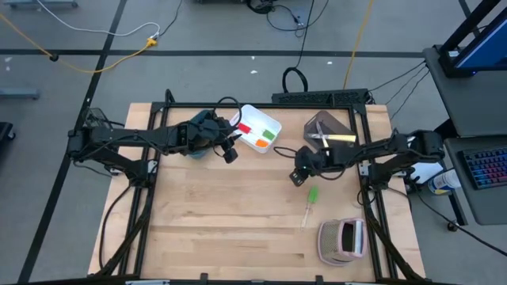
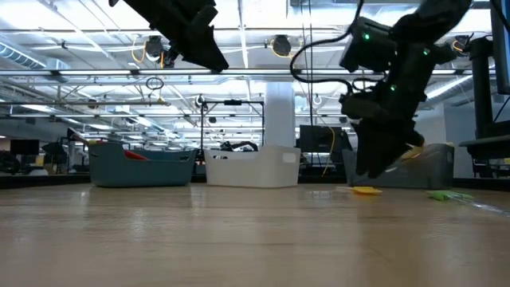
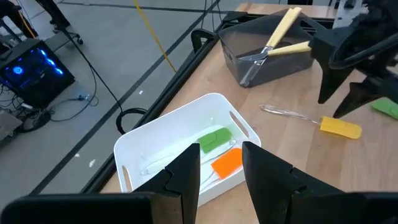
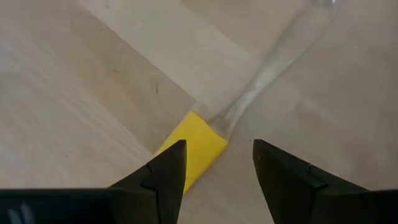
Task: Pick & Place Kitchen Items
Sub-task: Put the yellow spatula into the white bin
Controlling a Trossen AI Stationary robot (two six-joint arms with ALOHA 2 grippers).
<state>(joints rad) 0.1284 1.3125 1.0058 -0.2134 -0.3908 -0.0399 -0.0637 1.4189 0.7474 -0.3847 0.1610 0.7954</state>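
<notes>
A yellow spatula (image 4: 193,146) on a clear stick (image 4: 273,62) lies flat on the wooden table, left of the brown bin (image 1: 333,120). My right gripper (image 4: 217,168) hangs open just above it and points steeply down. One finger stands over the yellow head, the other beside it, and neither touches it. In the low view its tips (image 2: 370,171) stop short of the spatula (image 2: 366,190). My left gripper (image 3: 214,180) is open and holds nothing. It hovers over the white bin (image 3: 180,115), where a green spatula (image 3: 213,138) and an orange one (image 3: 227,162) lie.
A green spatula (image 1: 311,196) lies on the table nearer the front. Two pale-handled knives (image 3: 289,22) lean in the brown bin. A teal bin (image 2: 143,166) stands under my left arm. A pink-grey striped object (image 1: 342,240) sits at the near right.
</notes>
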